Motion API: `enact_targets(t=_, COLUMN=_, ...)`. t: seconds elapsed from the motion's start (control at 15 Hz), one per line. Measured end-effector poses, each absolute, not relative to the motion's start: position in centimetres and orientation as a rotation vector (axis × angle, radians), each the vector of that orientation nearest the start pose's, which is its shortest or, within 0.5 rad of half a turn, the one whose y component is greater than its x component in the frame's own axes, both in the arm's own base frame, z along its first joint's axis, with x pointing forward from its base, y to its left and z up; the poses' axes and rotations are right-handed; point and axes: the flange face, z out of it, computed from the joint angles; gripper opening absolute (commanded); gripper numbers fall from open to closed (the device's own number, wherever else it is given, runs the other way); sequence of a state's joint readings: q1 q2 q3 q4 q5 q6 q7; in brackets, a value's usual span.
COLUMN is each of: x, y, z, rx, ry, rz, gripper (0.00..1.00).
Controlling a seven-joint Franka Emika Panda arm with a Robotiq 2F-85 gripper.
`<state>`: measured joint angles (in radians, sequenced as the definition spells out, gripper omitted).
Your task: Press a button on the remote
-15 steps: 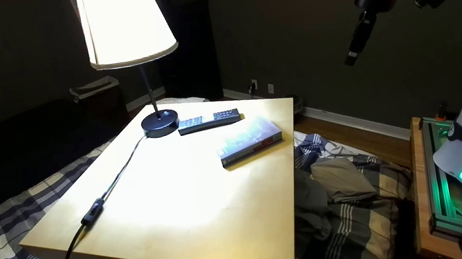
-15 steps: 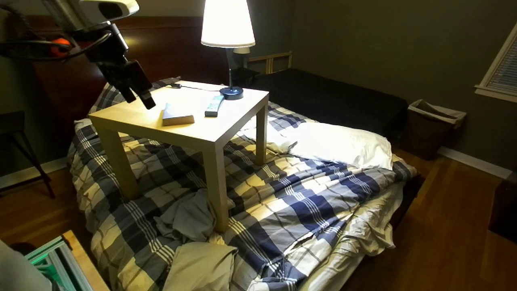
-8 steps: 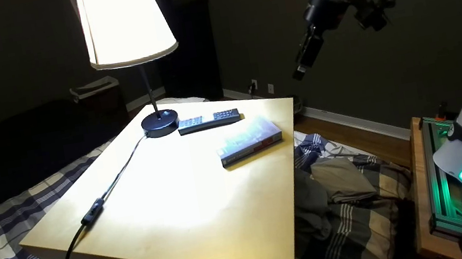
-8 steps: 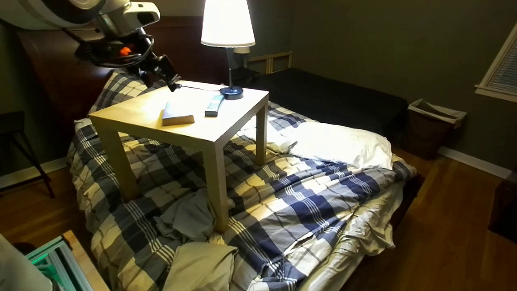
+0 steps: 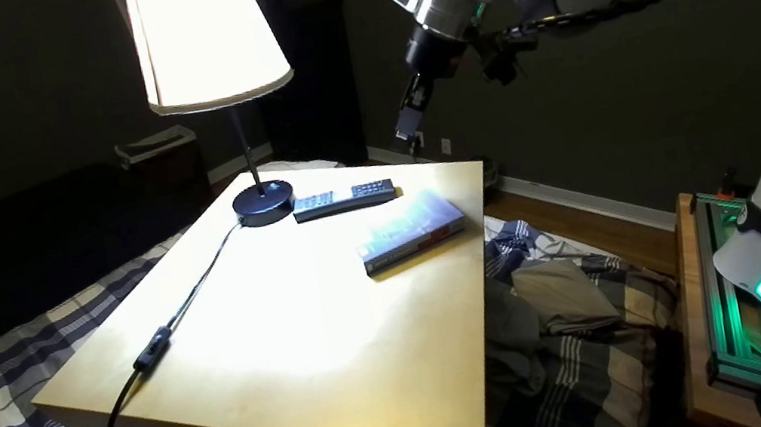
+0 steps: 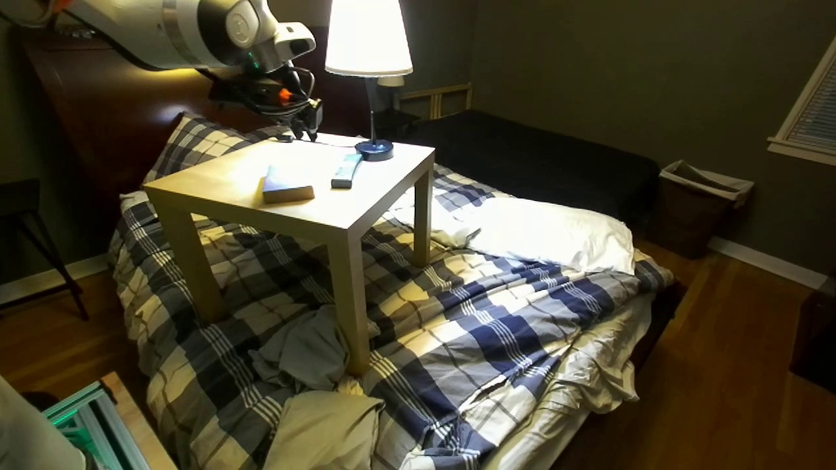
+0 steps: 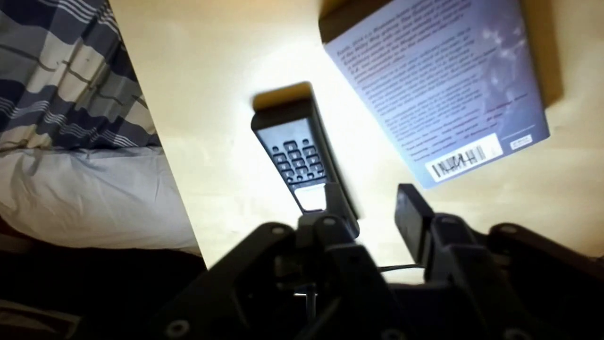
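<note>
The remote point(image 7: 297, 156), a slim dark bar with keys and a bright white patch, lies flat on the pale table point(image 5: 416, 391) beside the lamp base, as both exterior views show. My gripper point(image 7: 370, 198) hangs in the air above the tabletop, its two black fingers parted, with bare wood and a cord visible through the gap. In the wrist view the left finger overlaps the near end of the remote and hides part of it. In an exterior view the gripper point(image 5: 406, 134) appears above and to one side of the remote, apart from it.
A blue-grey book point(image 7: 439, 89) lies close to the remote. The lit lamp stands on a round dark base point(image 5: 265, 205) at the remote's end, its shade point(image 5: 208, 42) high above. A cord with an inline switch point(image 5: 154, 349) crosses the table. A plaid bed point(image 6: 457, 313) lies underneath.
The arm has swung in from the side over the table, toward the lamp and remote. The gripper's fingers now stand closer together than before. Remote and book have not moved.
</note>
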<state>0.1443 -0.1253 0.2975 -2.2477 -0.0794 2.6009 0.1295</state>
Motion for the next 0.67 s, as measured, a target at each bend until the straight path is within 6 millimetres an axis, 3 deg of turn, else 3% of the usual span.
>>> enact_targets(t=0.07, x=49.8, y=23.9, z=46.6, rx=-2.951, ry=-0.582, rz=-0.753, gripper=0.0)
enact_targets(t=0.33, x=53.6, y=24.3, z=45.3, rx=-2.941, ry=-0.623, rz=-0.792, gripper=0.0)
enact_targets(t=0.67, x=56.5, y=23.8, z=43.0, rx=-2.942, ry=-0.64, rz=-0.811, gripper=0.0)
